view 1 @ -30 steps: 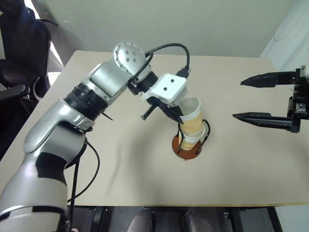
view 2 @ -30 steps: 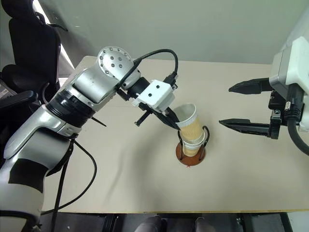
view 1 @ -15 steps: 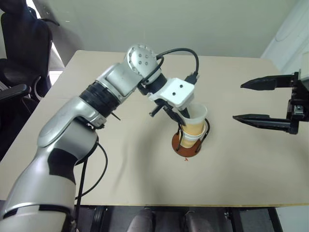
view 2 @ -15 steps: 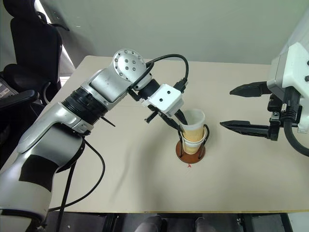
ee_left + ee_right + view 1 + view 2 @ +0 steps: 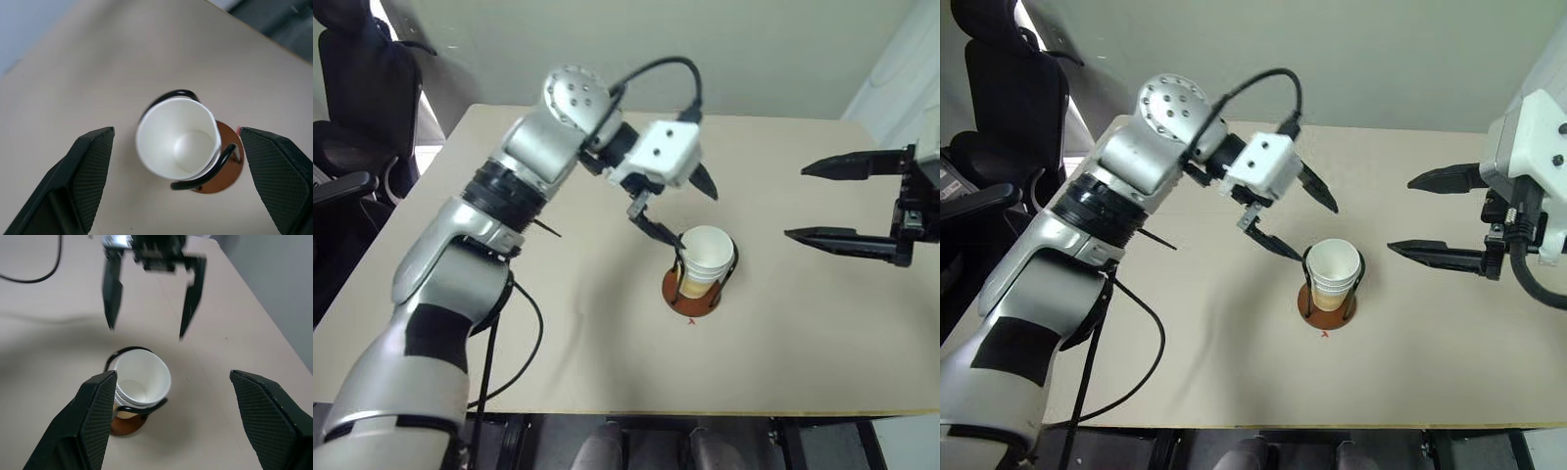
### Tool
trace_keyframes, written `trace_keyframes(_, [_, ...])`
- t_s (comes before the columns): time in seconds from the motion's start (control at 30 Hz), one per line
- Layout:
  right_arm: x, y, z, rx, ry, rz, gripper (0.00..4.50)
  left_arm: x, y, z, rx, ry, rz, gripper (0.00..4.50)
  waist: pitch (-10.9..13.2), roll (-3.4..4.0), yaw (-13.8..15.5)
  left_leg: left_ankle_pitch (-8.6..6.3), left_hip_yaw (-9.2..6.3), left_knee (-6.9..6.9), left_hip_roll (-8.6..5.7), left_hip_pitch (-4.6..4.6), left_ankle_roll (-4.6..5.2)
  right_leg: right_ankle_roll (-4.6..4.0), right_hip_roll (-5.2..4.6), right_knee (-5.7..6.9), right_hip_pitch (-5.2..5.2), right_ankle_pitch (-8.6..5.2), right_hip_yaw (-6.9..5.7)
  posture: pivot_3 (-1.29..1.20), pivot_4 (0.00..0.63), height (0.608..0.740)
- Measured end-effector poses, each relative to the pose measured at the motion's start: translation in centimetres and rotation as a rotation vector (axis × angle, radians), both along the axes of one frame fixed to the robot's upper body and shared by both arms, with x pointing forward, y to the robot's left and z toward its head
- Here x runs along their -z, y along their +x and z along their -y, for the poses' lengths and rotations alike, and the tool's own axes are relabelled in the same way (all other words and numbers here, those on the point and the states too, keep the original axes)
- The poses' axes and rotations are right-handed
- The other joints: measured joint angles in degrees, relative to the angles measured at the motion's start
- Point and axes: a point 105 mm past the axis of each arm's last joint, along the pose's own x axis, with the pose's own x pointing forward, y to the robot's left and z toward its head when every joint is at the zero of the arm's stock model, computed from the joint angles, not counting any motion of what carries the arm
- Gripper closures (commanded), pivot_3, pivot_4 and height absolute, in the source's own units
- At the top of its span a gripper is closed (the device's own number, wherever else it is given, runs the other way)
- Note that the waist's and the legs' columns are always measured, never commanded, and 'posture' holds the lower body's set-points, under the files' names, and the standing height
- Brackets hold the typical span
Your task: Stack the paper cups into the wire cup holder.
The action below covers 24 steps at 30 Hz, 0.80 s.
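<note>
your paper cups (image 5: 707, 257) sit nested in the wire cup holder (image 5: 1328, 304) mid beige table (image 5: 509, 323); black chair (image 5: 357, 88) by the far-left corner. left gripper (image 5: 683, 211) and right gripper (image 5: 827, 202) both spread wide, empty.

No text, label, brand, number or sign can be read in any view. The paper cups (image 5: 706, 257) are seen to be plain on their sides, and the table (image 5: 822, 343) carries no print. A small red mark (image 5: 691, 322) is seen on the table just below the holder near the frame's centre, possibly a placement marker; no character can be made out in it
</note>
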Motion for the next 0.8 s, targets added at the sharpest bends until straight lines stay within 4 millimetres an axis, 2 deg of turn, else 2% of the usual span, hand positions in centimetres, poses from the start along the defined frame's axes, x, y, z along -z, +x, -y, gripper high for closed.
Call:
trace_keyframes(0.2, [1.8,4.4,2.0,0.118,0.138,-0.045,0.70,-0.5,1.3,-3.4,-0.272,-0.283,-0.087,0.04,0.0,0.02,-0.4,0.04,0.01,0.33,-0.04,0.06,0.02,0.02,0.01,0.17,0.04,0.00,0.02,0.00,0.150,0.740])
trace_keyframes(0.33, [3.5,7.9,4.1,0.262,0.270,-0.070,0.70,0.5,3.4,-7.2,-0.544,-0.476,-0.171,0.04,0.0,0.05,-0.6,0.07,0.04,0.43,-0.05,0.17,0.06,0.05,0.00,0.23,0.14,0.02,0.02,0.00,0.150,0.740])
trace_keyframes(0.43, [5.4,10.8,5.8,0.413,0.369,-0.074,0.70,3.2,5.5,-12.1,-0.827,-0.642,-0.245,0.04,-0.1,0.10,-1.0,0.12,0.05,0.31,-0.05,0.36,0.03,0.03,0.00,0.25,0.22,0.03,0.04,0.00,0.150,0.740])
trace_keyframes(0.57, [8.3,13.3,7.7,0.598,0.443,-0.089,0.70,7.5,7.0,-19.0,-1.199,-0.801,-0.282,0.04,-0.1,0.11,-1.1,0.18,0.04,0.14,-0.05,0.41,-0.03,-0.02,0.01,0.23,0.19,0.05,0.03,0.00,0.150,0.740])
trace_keyframes(0.67, [9.9,14.7,9.2,0.728,0.475,-0.079,0.70,9.3,7.0,-23.6,-1.420,-0.906,-0.242,0.04,-0.1,0.11,-0.9,0.18,0.04,0.10,-0.09,0.41,-0.03,-0.03,0.00,0.15,0.19,0.06,0.03,0.00,0.150,0.740])
trace_keyframes(0.73, [10.7,15.2,10.5,0.808,0.487,-0.076,0.70,10.2,6.5,-25.6,-1.512,-0.939,-0.214,0.04,-0.1,0.11,-0.7,0.18,0.04,0.06,-0.12,0.40,-0.04,-0.04,-0.02,0.13,0.19,0.06,0.03,0.00,0.150,0.740])
trace_keyframes(0.8, [11.4,15.7,12.7,0.925,0.504,-0.064,0.70,11.5,5.8,-27.2,-1.591,-0.950,-0.196,0.04,-0.1,0.12,-0.5,0.18,0.02,0.02,-0.15,0.40,-0.04,-0.04,-0.04,0.13,0.19,0.05,0.03,0.00,0.150,0.740])
